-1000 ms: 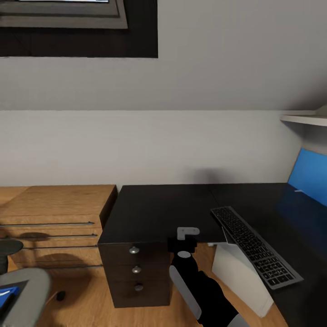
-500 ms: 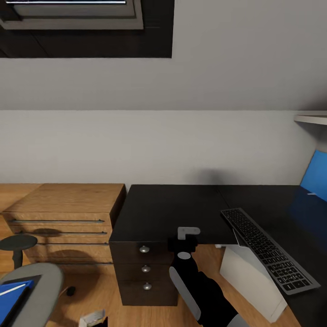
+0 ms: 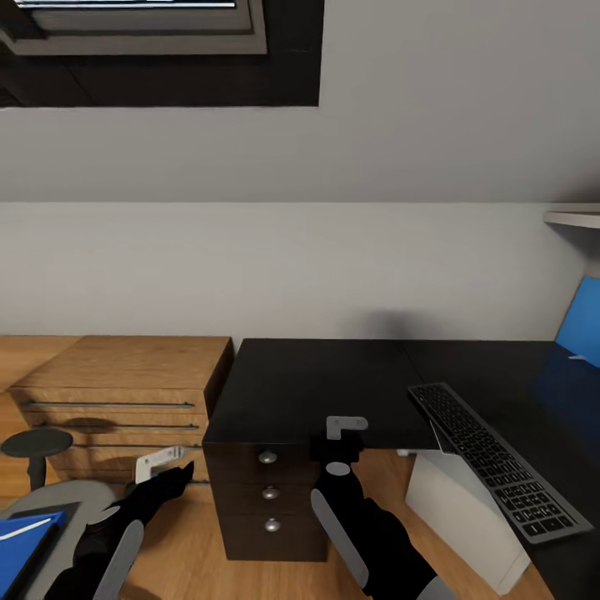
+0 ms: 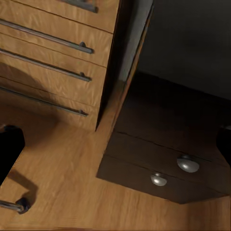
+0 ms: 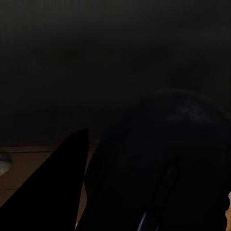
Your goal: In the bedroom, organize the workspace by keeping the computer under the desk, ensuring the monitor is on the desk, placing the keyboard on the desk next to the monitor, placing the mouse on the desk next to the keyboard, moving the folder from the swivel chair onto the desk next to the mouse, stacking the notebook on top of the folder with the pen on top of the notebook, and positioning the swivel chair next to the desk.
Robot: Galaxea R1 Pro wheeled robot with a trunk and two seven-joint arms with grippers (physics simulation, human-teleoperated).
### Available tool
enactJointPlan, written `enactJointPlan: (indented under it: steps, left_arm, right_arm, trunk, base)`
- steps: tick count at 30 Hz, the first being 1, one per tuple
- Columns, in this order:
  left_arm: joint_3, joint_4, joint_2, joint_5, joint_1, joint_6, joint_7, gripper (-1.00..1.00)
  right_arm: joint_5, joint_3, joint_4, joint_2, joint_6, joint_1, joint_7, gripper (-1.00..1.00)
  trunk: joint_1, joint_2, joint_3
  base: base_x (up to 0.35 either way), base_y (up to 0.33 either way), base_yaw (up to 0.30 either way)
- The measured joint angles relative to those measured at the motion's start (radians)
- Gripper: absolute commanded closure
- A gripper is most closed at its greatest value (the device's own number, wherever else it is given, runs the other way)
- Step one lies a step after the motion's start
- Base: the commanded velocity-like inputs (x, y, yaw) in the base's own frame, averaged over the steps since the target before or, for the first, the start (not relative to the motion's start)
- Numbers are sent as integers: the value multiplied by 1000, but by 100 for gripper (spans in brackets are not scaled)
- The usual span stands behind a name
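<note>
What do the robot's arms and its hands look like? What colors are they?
Both arms are glossy black with a light grey panel running along the forearm. The right arm has a round grey spot near the wrist. The left gripper and right gripper are black with small, pale grey, blocky pieces. No cables or markings show.

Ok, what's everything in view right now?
desk: one, glossy black, centre, three silver-knobbed drawers
keyboard: one, dark, grey keys, angled on desk's right part
computer: one, white-grey, floor under desk
drawer chest: one, light wood, left of desk
swivel chair: one, grey, lower left
folder: one, blue, on chair seat
back panel: one, blue, far right
left hand: black and white-grey, before the chest
right hand: black and white-grey, at desk's front edge
</note>
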State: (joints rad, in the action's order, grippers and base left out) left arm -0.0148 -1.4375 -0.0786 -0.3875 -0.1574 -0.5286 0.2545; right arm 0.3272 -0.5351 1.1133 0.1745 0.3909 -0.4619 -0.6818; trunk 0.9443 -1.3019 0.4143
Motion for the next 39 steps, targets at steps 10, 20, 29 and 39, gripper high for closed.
enactJointPlan:
  steps: [10,20,29,39]
  left_arm:
    - [-8,46,-3,91,2,-5,20,-100]
    - [-1,44,2,99,33,53,19,-100]
    - [28,41,4,97,50,79,17,-100]
    - [31,46,4,97,51,79,17,-100]
  right_arm:
    - [2,1,-2,0,1,0,8,100]
    - [8,-2,-1,-32,1,0,73,100]
    - [7,-1,-2,-37,2,0,174,100]
    - [5,-1,-2,-39,2,0,175,100]
  trunk:
    - [0,0,0]
    - [0,0,0]
    - [0,0,0]
    - [0,0,0]
  base:
    - [0,0,255]
    - [0,0,270]
    - [111,69,269]
    - [207,44,173]
